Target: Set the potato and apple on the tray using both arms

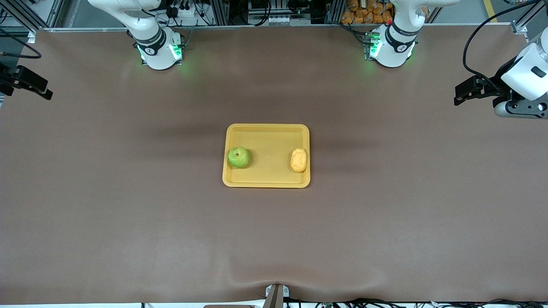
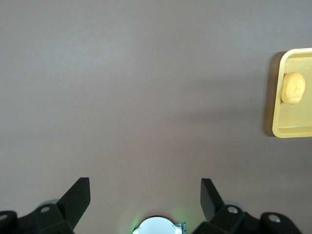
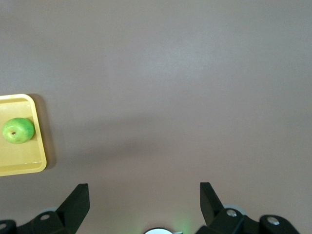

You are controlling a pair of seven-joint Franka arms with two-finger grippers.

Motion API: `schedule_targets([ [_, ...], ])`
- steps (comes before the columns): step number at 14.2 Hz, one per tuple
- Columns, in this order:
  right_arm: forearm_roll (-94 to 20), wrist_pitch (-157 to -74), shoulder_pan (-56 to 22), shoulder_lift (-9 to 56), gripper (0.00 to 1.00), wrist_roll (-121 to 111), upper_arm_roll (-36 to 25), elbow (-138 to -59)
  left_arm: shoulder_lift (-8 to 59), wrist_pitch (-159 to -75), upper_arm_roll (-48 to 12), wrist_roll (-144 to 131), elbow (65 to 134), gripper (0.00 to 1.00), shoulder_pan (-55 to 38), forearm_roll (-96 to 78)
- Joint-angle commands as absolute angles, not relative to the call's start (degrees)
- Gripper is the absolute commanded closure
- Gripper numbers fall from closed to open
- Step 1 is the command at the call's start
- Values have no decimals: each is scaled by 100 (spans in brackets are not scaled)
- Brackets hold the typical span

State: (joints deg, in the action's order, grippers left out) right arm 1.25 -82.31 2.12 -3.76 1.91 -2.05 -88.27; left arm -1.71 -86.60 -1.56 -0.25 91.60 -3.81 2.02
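On the tray [image 1: 266, 132], apple [image 1: 238, 157] and potato [image 1: 298, 160], left gripper [image 2: 145, 195] fingers spread, right gripper [image 3: 144, 195] likewise, front view less clear.

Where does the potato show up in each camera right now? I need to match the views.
Front view: potato lies in the tray, at the left arm's end of it.
Left wrist view: potato at the picture's edge, on the tray.
Right wrist view: not in it.
Shared landmark: the yellow tray.
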Motion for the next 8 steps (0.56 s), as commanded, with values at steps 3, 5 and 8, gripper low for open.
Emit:
schedule_targets([
  [3,149,-8086,299,-202,0,-106,-141,-8552,-132,-8657,-185,-123,9088,0,-387,255],
  [5,132,-8086,255,-202,0,-105,-132,-8543,-132,-8657,-185,-123,9088,0,-387,255],
  [8,132,-8095,229,-202,0,-123,-114,-8543,-132,-8657,-185,-132,9088,0,-378,246],
])
